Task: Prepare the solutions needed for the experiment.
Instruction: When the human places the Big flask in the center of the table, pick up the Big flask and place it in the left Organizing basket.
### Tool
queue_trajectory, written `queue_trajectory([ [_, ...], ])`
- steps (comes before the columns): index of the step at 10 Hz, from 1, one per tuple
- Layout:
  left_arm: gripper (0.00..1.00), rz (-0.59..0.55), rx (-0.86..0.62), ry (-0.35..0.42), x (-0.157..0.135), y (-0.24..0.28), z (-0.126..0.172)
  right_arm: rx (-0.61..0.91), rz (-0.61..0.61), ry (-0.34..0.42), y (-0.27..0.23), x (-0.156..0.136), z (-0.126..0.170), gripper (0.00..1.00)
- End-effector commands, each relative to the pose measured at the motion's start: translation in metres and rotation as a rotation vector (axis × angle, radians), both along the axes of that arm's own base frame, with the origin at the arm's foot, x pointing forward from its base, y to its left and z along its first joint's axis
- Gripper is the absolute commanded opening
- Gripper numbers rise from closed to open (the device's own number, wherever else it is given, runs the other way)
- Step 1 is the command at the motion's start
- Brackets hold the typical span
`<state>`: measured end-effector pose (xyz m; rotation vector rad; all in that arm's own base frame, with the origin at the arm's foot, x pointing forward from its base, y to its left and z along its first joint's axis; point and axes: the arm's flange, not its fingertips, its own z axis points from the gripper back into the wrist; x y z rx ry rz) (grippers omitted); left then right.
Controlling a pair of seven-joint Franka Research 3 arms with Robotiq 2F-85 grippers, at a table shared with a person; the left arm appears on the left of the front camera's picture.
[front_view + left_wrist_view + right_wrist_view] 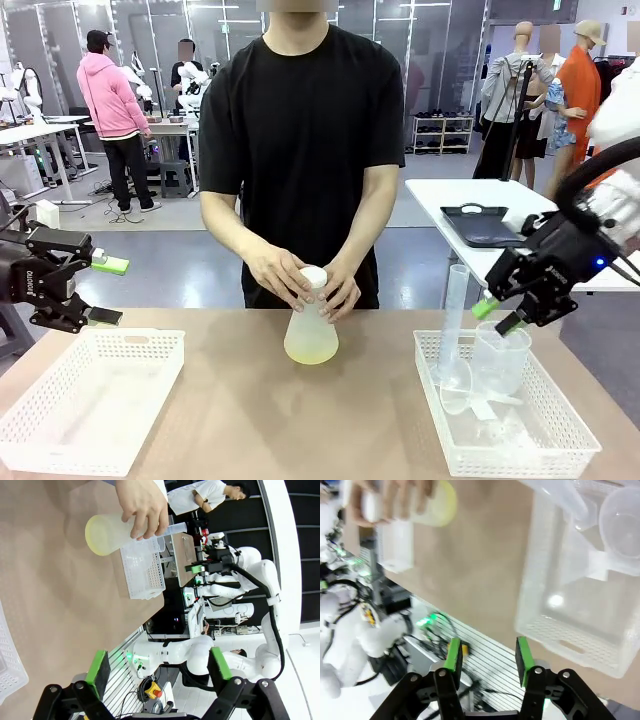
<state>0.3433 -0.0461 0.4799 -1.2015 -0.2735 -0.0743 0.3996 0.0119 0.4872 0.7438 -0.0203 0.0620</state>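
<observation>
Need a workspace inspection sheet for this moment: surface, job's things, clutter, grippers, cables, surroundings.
Surface: brown table, no spill seen.
Job's things: pale yellow-green solution low in the frosted flask at table centre; person's hands at its neck.
Clutter: left basket; right basket holding a graduated cylinder and a beaker.
Grippers: left gripper open, holding nothing, by the table's left edge; right gripper open, holding nothing, above the right basket.
Cables: black cable along the right arm.
Surroundings: person in a black shirt at the far side.

Person's hands hide the flask's neck; right wrist view blurred.
</observation>
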Motion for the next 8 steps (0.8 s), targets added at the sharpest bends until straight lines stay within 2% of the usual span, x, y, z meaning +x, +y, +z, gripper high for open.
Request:
queue_trajectory([
  [1, 1.0, -0.003, -0.024, -0.019, -0.001, -0.002, 0.001, 0.106, -0.119, 0.012, -0.001, -0.016, -0.001, 0.55],
  [4, 1.0, -0.003, -0.024, -0.019, -0.001, -0.002, 0.001, 0.448, -0.167, 0.202, -0.007, -0.025, 0.004, 0.55],
  [5, 1.0, -0.003, -0.024, -0.019, -0.001, -0.002, 0.001, 0.492, -0.179, 0.214, -0.01, -0.026, 0.004, 0.55],
  [7, 1.0, -0.003, -0.024, -0.019, -0.001, -0.002, 0.001, 0.633, -0.167, 0.303, -0.014, -0.025, 0.001, 0.75],
  [8, 1.0, -0.003, -0.024, -0.019, -0.001, -0.002, 0.001, 0.66, -0.176, 0.317, -0.015, -0.024, 0.0, 0.83],
])
